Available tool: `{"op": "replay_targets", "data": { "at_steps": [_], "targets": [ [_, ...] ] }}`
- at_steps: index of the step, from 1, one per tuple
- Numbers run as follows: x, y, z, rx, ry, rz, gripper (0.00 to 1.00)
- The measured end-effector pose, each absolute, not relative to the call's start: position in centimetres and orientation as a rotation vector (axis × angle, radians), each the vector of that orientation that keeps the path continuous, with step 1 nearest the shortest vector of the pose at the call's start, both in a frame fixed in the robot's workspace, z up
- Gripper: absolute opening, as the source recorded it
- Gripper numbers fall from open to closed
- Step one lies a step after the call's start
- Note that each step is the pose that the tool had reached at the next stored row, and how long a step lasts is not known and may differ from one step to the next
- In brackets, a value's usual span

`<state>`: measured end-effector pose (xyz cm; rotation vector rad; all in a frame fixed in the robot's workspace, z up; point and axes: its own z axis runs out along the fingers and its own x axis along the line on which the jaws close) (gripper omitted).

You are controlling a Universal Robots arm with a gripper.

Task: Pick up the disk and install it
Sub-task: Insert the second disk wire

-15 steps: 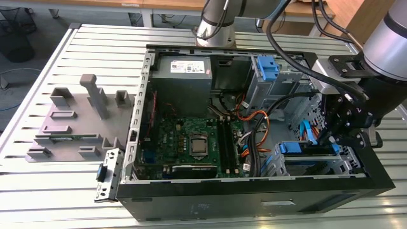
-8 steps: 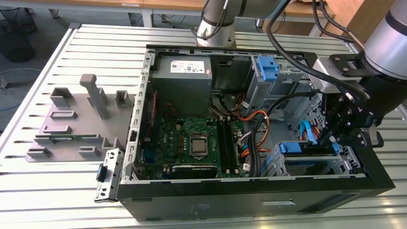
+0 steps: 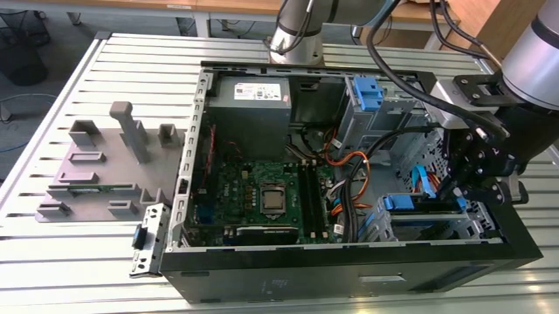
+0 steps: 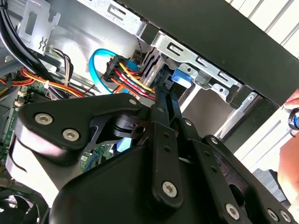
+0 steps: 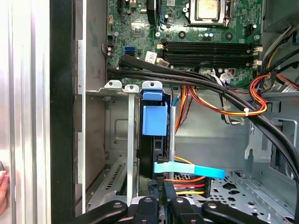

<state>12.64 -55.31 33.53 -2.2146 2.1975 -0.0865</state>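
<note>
The disk (image 5: 154, 119) stands on edge in a slot of the silver drive cage (image 5: 117, 140), and its blue carrier tab (image 4: 180, 77) shows at the end. My gripper (image 5: 163, 205) is directly over the disk's near end, fingers (image 4: 161, 112) drawn close together and shut, with only a narrow gap. Whether they pinch any part of the disk is hidden. In the exterior view the gripper (image 3: 467, 193) reaches down into the open computer case (image 3: 349, 268) at its right corner.
A blue flat cable (image 5: 191, 170) and red, yellow and orange power wires (image 5: 187, 184) run close beside the fingers. Black cable bundles (image 5: 196, 81) cross above the cage. The motherboard (image 3: 266, 196) and power supply box (image 3: 253, 98) lie further in. A person's hand (image 4: 292, 116) is beside the case.
</note>
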Motion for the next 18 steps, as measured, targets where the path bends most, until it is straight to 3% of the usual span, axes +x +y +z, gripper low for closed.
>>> {"op": "replay_targets", "data": {
  "at_steps": [18],
  "targets": [
    [12.64, -55.33, 33.23, -2.210, 2.202, -0.086, 0.16]
  ]
}}
